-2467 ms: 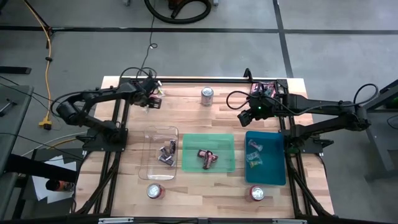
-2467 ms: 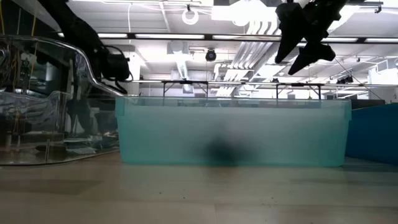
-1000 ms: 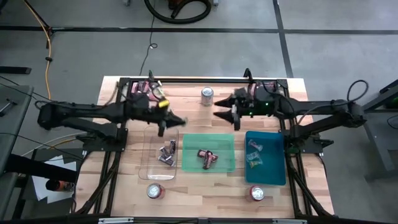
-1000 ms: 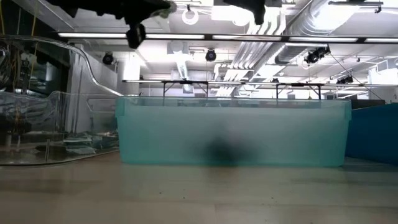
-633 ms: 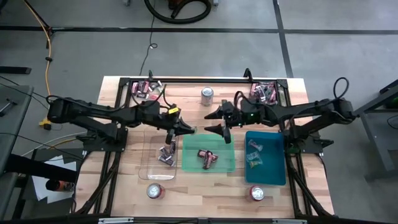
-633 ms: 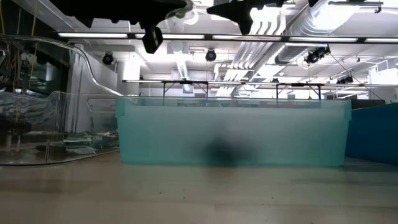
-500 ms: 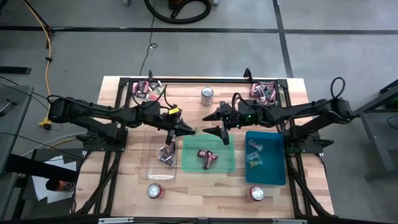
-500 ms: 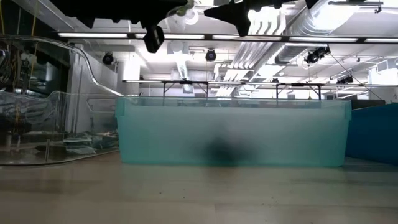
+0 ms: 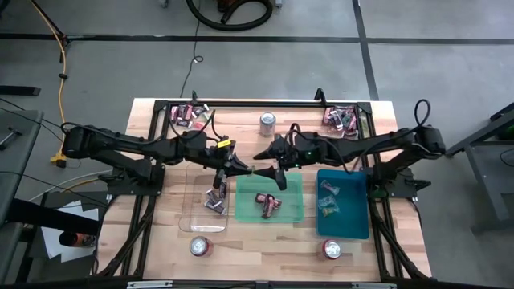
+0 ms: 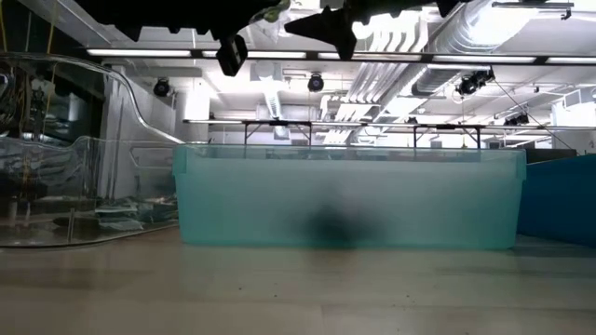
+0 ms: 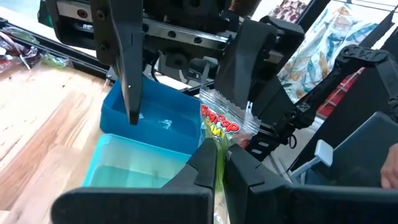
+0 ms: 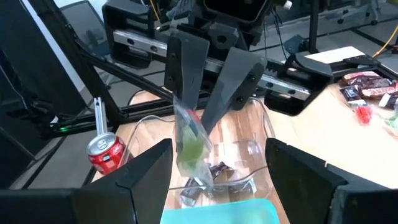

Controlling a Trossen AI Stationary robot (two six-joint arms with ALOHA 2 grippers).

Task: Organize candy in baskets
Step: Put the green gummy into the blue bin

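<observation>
Green-and-clear candy packet (image 11: 222,127), red and yellow print partly readable, something like "Pop", is sitting clamped in the left tool (image 9: 243,167) at frame centre in the high view, over the back edge of the green basket (image 9: 293,181). Right tool (image 9: 267,163) is facing it just beside, fingers standing wide apart, holding nothing. Dark candies (image 9: 215,198) are lying in the clear basket, maroon ones (image 9: 268,203) in the green, light ones (image 9: 328,197) in the teal basket (image 9: 353,225). Red can (image 12: 102,151) is standing on the wooden desk (image 9: 265,245); its label reads Coca-Cola.
</observation>
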